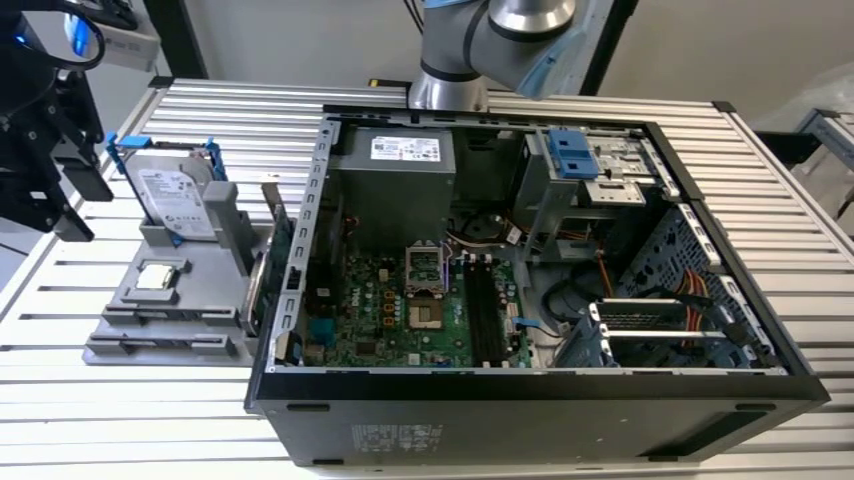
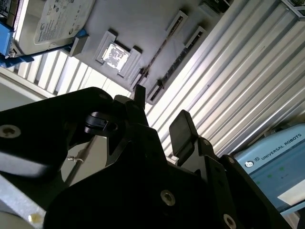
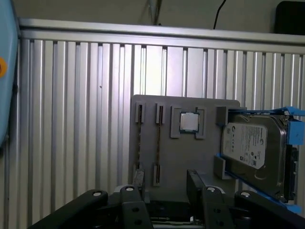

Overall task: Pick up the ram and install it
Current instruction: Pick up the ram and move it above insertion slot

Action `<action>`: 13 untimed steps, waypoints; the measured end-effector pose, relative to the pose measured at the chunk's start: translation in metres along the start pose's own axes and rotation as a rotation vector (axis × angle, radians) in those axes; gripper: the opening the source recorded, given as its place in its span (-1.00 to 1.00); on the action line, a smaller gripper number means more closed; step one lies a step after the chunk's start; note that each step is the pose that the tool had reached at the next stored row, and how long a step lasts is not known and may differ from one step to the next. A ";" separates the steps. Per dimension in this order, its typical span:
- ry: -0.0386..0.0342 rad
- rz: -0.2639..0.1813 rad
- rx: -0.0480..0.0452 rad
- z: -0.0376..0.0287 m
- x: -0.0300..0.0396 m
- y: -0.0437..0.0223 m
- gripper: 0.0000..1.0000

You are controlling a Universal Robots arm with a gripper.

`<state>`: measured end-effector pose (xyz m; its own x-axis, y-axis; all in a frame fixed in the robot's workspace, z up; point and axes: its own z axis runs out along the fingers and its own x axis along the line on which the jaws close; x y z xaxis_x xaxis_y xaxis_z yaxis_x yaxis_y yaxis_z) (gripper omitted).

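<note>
The ram [image 3: 138, 145] stands on edge in the slot farthest from the processor chip on the grey holder [image 3: 186, 107]. It shows as a thin dark strip in both wrist views [image 2: 177, 65]. My gripper [image 3: 164, 183] hangs above the holder's near end, open, with nothing between its black fingers [image 2: 183, 129]. It does not touch the ram. In the exterior view the gripper [image 1: 80, 205] hovers at the exterior view's left of the holder [image 1: 200, 335]. The open computer case [image 1: 534, 385] shows its motherboard with long black memory slots [image 1: 483, 310].
A silver hard drive [image 1: 176, 200] in blue rails stands at the back of the holder. A small square processor chip [image 1: 158, 278] lies in its middle. The case walls rise at the exterior view's right of the holder. All stands on a ribbed metal table [image 1: 134, 420].
</note>
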<state>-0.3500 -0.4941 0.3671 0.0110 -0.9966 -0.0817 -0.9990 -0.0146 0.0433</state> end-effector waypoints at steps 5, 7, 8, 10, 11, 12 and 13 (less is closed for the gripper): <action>-0.0001 0.000 0.0001 0.0005 0.0000 0.0000 1.00; -0.0003 0.000 0.0003 0.0010 0.0001 -0.0001 1.00; -0.0003 0.000 0.0003 0.0013 0.0001 -0.0001 1.00; -0.0002 0.000 0.0002 0.0023 0.0002 -0.0001 1.00; -0.0002 0.000 0.0002 0.0031 0.0002 -0.0001 1.00; -0.0001 0.000 0.0001 0.0039 0.0003 -0.0001 1.00; -0.0002 0.000 0.0002 0.0048 0.0004 -0.0002 1.00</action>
<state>-0.3500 -0.4941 0.3623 0.0110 -0.9966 -0.0819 -0.9990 -0.0146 0.0431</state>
